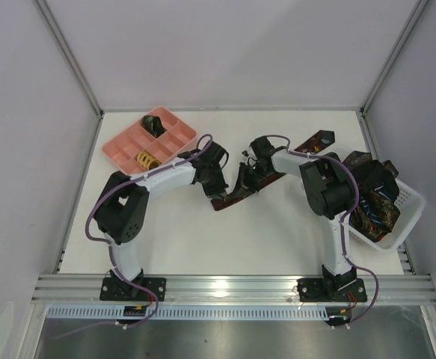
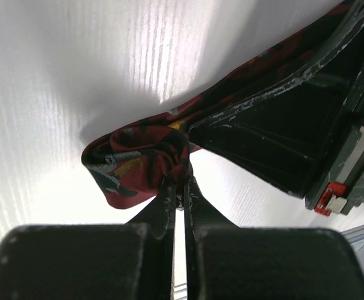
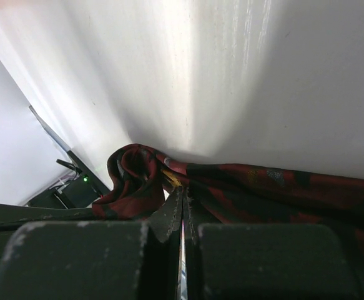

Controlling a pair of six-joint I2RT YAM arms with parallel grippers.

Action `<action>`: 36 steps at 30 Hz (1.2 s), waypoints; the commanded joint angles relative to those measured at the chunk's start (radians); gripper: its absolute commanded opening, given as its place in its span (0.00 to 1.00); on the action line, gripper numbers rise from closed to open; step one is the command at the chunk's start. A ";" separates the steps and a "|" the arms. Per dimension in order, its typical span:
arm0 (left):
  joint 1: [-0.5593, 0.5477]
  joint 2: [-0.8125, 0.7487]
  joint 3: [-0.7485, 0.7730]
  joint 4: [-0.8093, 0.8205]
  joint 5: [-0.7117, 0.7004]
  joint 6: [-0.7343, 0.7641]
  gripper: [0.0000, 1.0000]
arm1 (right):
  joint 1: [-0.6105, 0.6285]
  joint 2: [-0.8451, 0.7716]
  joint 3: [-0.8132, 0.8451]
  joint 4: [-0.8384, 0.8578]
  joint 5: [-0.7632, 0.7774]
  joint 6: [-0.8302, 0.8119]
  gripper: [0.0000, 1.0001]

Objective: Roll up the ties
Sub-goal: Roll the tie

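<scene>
Left claw (image 2: 180,187) is clamped shut on the tie (image 2: 138,156), its rolled end right at the tips, right claw (image 3: 183,197) pinched shut on it just beside, rest trailing over the bench (image 1: 240,247); roll loose and bunched, edges not aligned.

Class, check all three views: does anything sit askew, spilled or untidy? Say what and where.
The white mesh basket on the right sits skewed, unrolled ties heaped above its rim. Centrally, the tie pinched by the left hand and right hand is loosely bunched.
</scene>
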 commanded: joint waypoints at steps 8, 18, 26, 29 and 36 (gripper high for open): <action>-0.006 0.077 0.087 0.025 0.043 0.017 0.00 | -0.002 0.003 -0.005 0.016 -0.002 0.002 0.00; -0.003 0.054 -0.008 0.127 0.054 0.056 0.19 | -0.081 -0.072 0.025 -0.033 -0.012 -0.007 0.00; -0.004 -0.001 -0.092 0.261 0.097 0.108 0.39 | -0.101 -0.048 0.075 -0.066 -0.054 -0.016 0.00; -0.003 -0.018 -0.107 0.278 0.090 0.117 0.49 | -0.099 -0.034 0.110 -0.079 -0.074 -0.019 0.00; -0.003 -0.041 -0.127 0.293 0.081 0.129 0.51 | -0.087 0.008 0.169 -0.112 -0.158 -0.021 0.00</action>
